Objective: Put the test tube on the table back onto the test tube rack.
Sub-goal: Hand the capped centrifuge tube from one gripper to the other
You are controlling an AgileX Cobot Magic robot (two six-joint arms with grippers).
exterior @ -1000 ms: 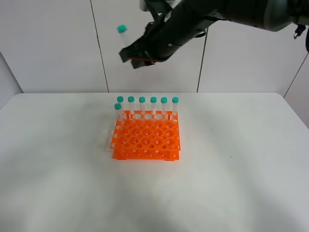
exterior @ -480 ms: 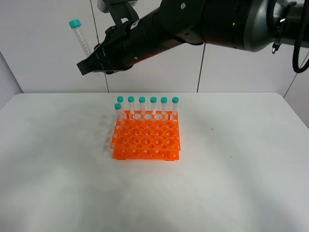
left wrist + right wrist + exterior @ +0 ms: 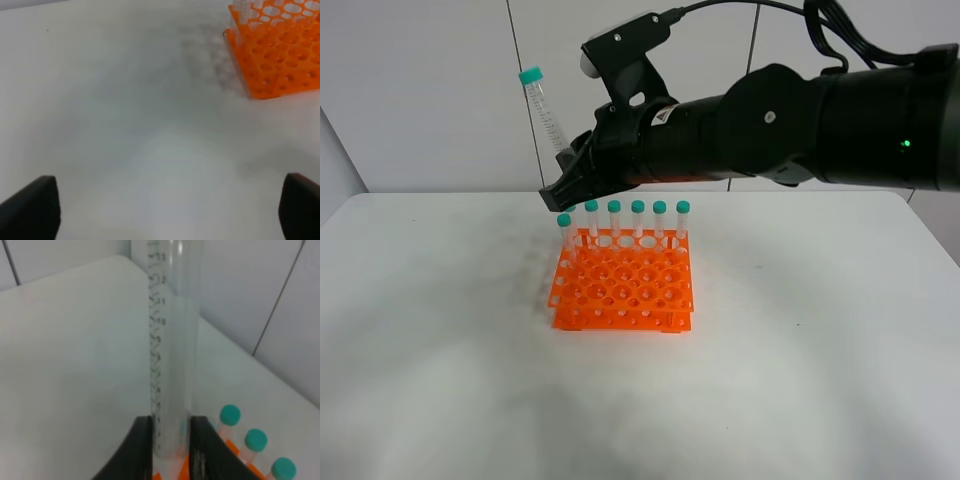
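right gripper [image 3: 563, 192] pinches the test tube [image 3: 547, 118] low, cap up, leaning, above 11 o'clock corner of the test tube rack [image 3: 625, 292] | left gripper [image 3: 165, 207] gapes empty | risk: we judge the lean could clip racked caps [image 3: 637, 206]

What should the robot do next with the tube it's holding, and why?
Probably lower the right gripper toward an empty hole in the test tube rack. It is shut on the test tube, which leans cap-up above the rack's left end, in no hole yet.
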